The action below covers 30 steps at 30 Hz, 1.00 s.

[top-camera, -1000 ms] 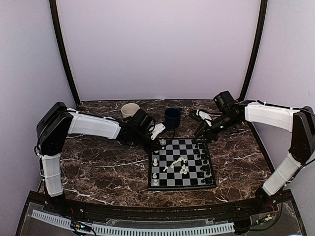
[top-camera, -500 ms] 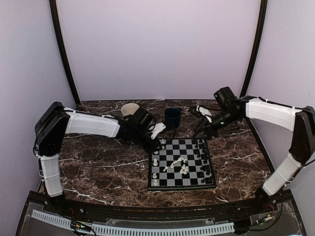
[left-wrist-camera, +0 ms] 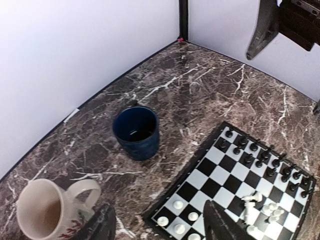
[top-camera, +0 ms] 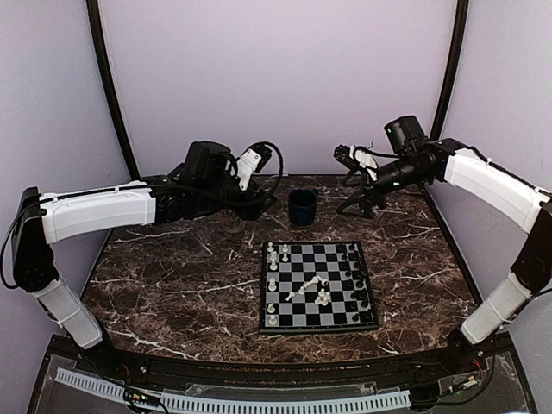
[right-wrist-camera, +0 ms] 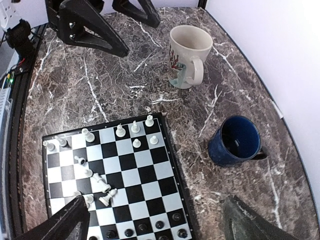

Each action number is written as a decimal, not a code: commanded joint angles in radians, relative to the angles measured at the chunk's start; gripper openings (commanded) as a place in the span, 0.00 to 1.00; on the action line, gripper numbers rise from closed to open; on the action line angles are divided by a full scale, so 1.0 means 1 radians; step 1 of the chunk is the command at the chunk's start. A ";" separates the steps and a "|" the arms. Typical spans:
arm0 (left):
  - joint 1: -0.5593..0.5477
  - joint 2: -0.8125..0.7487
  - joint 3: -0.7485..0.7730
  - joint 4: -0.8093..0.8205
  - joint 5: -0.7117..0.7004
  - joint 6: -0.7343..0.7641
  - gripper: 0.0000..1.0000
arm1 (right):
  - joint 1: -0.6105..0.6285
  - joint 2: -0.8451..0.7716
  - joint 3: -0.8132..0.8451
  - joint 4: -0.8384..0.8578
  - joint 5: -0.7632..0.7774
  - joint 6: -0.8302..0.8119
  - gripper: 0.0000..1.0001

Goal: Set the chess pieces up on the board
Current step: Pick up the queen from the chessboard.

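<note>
Starting at the near edge, both arm bases sit bolted to the dark marble table (top-camera: 172, 285), the left arm on the left and the right arm on the right. Beyond them, right of centre, the board (top-camera: 334, 259) lies flat, square to the table edge.

White pieces (top-camera: 272, 283) stand upright in a line down the board's left file, with a few more on the adjoining file at the far-left corner. Toppled white pieces (top-camera: 309, 285) lie in a loose cluster around the middle squares, some on their sides and touching one another. Black pieces (top-camera: 355, 274) fill the two right-hand files; they appear upright, though they are too small to confirm one by one.

Past the board's far edge, the blue mug (top-camera: 302, 207) stands upright on the table, mouth up, near the board but not touching it. The cream mug (right-wrist-camera: 187, 55), with a red-brown print on its side, stands upright further left. It is hidden behind the left arm in the overhead view and shows only in the wrist views.

The left gripper (left-wrist-camera: 160, 206) hangs high above the far-left part of the table, fingers spread, nothing between them. The right gripper (right-wrist-camera: 156, 198) hangs high above the far-right part, fingers spread wide and likewise empty. Both are well apart from the board and every piece.
</note>
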 commanded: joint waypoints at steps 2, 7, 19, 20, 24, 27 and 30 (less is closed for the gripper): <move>0.061 -0.071 -0.123 0.111 -0.026 -0.093 0.65 | 0.038 0.175 0.142 -0.199 -0.008 -0.230 0.69; 0.078 -0.146 -0.205 0.165 -0.086 -0.109 0.65 | 0.137 0.257 0.117 -0.200 0.114 -0.303 0.48; 0.079 -0.207 -0.234 0.180 -0.090 -0.106 0.65 | 0.324 0.401 0.059 -0.165 0.351 -0.428 0.45; 0.079 -0.207 -0.233 0.179 -0.091 -0.107 0.65 | 0.331 0.407 0.054 -0.167 0.360 -0.433 0.45; 0.080 -0.205 -0.233 0.178 -0.088 -0.107 0.65 | 0.350 0.424 0.039 -0.170 0.389 -0.440 0.45; 0.080 -0.201 -0.233 0.177 -0.086 -0.110 0.65 | 0.356 0.437 0.030 -0.164 0.409 -0.438 0.44; 0.080 -0.196 -0.232 0.175 -0.082 -0.112 0.65 | 0.360 0.447 0.030 -0.170 0.418 -0.438 0.42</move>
